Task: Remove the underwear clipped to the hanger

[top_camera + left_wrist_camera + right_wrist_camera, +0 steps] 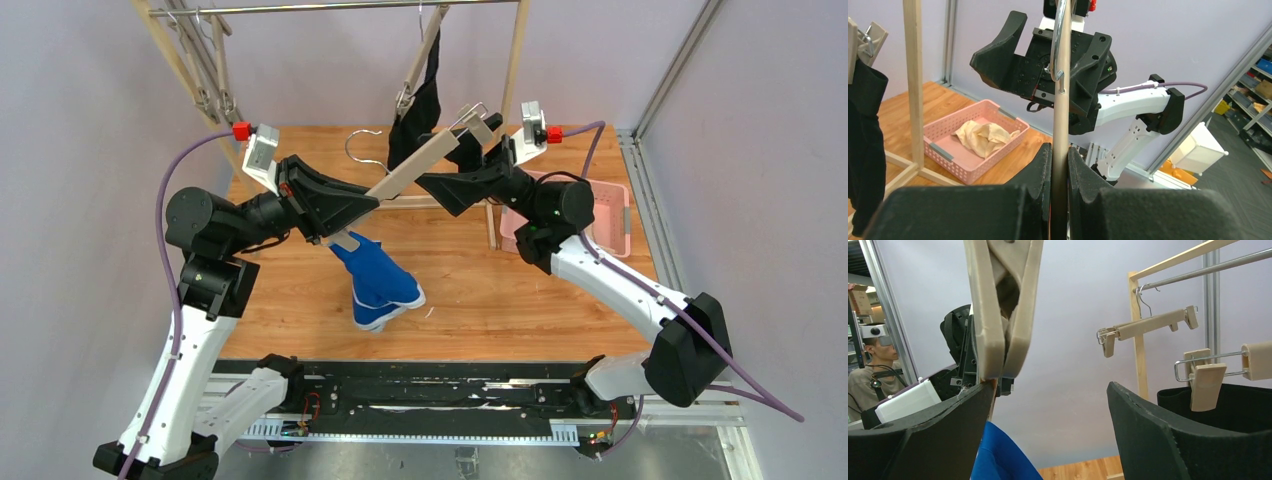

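My left gripper (365, 205) is shut on the bar of a beige wooden clip hanger (430, 155), held slanting above the table; its jaws pinch the bar (1060, 165). Bright blue underwear (378, 285) hangs from the hanger's lower left clip and droops onto the table; it also shows in the right wrist view (998, 460). My right gripper (452, 165) is open at the hanger's upper right end, its left finger just under that end's clip (1003, 310), which holds no cloth. Black underwear (420, 110) hangs clipped on the rack. Cream underwear (983, 137) lies in the pink basket (943, 152).
A wooden clothes rack (520, 60) with a metal rail stands at the back of the table, with several empty clip hangers (1148, 325) on it. The pink basket (620, 215) sits at the right, behind my right arm. The held hanger's wire hook (365, 140) sticks out from its bar.
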Robot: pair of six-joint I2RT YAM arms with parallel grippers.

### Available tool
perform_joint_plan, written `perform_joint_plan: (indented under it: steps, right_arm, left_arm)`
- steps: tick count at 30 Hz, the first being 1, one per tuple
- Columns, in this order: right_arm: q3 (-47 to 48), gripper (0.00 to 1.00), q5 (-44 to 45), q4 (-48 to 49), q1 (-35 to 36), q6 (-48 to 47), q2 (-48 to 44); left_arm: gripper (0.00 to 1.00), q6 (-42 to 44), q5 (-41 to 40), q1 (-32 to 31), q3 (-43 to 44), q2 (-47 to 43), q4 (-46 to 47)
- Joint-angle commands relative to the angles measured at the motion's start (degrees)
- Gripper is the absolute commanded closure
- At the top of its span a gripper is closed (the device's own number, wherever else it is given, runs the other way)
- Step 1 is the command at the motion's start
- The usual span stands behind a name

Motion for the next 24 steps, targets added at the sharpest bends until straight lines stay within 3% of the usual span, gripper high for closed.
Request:
perform_joint_plan:
  steps: [1, 12, 24]
  right_arm:
    - [0.07, 0.14, -1.90, 2.00, 1.39, -0.07, -1.64]
    - [-4.10, 0.15, -1.87, -2.77, 1.45, -4.02, -6.99]
    - [2.91, 0.15, -1.79, 0.97, 1.98, -1.87, -0.22]
  left_arm:
    - [1.00, 1.09, -2.66, -0.29, 0.32, 0.11, 1.54]
    - [1.00, 1.16, -2.60, -0.36, 3.12, 0.19, 1.48]
    - [1.00, 1.38, -1.18, -1.13, 0.14, -0.24, 1.50]
